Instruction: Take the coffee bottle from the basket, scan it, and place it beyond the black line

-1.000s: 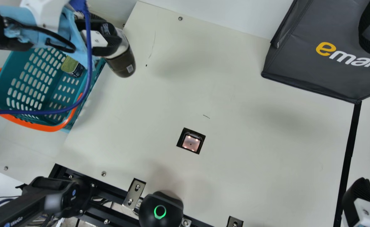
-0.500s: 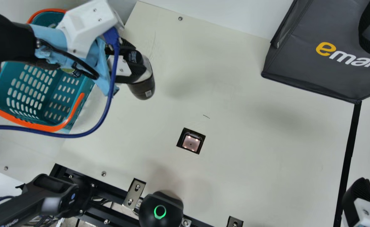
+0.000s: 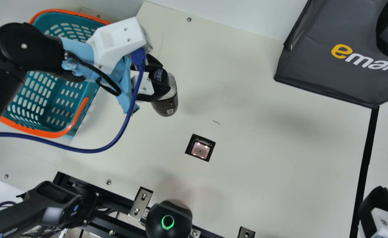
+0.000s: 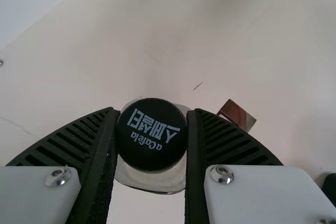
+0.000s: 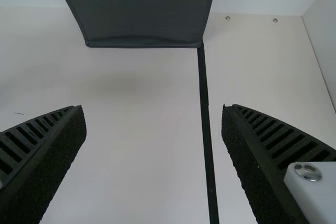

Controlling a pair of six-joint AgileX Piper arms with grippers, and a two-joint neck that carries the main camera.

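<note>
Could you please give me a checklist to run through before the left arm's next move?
1. Coffee bottle clear of the basket: ok.
2. Left hand closed on the bottle: ok, fingers on both sides of its cap.
3. Scanner uncovered and lit: ok.
4. Bottle over the scanner: not ok, it is off towards the basket side.
5. Barcode facing the scanner: cannot tell.
6. Right hand open and empty: ok.
</note>
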